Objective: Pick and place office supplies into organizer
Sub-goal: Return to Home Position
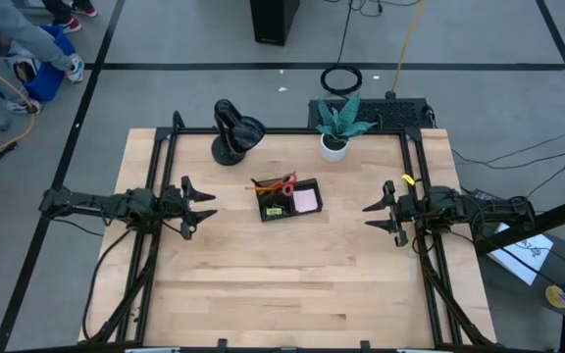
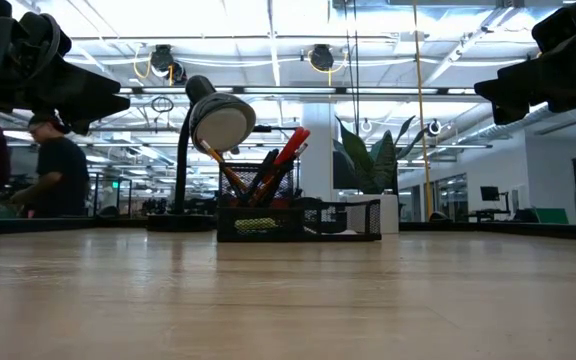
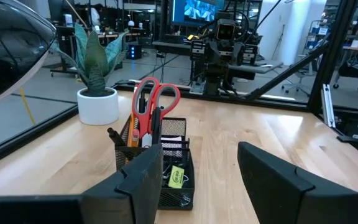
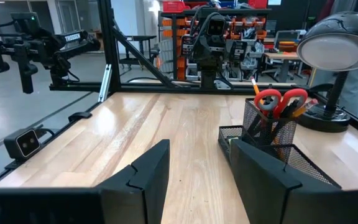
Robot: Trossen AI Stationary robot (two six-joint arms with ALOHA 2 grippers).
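— Black and half open, our left hand (image 1: pixel 207 206) hangs empty above the left side of the tabletop (image 1: pixel 263 294), well apart from the organizer (image 1: pixel 287 219). Do we see anything lying loose?

— We don't. At the middle, the organizer holds it all. The red-handled scissors (image 1: pixel 284 185) stand loops-up beside the orange pencils (image 1: pixel 262 183) in the taller back section. The pink sticky-note pad (image 1: pixel 306 201) lies flat in a front compartment, and the small yellow-green piece (image 1: pixel 275 210) sits in the one beside it.

— How would we judge their handling?

— The scissors are stiff and likely the heaviest of the lot. We would pinch them across the shank just below the loops, since the smooth plastic could slip. The pencils are light, thin and apt to roll. The pad is soft at its edges, so we would take it by two opposite sides. The mesh organizer itself looks light and might slide if nudged.

— And on the right?

— Our right hand (image 1: pixel 369 216) mirrors the left, with fingers parted, nothing held, and well clear of the organizer. We reckon the sorting is done.
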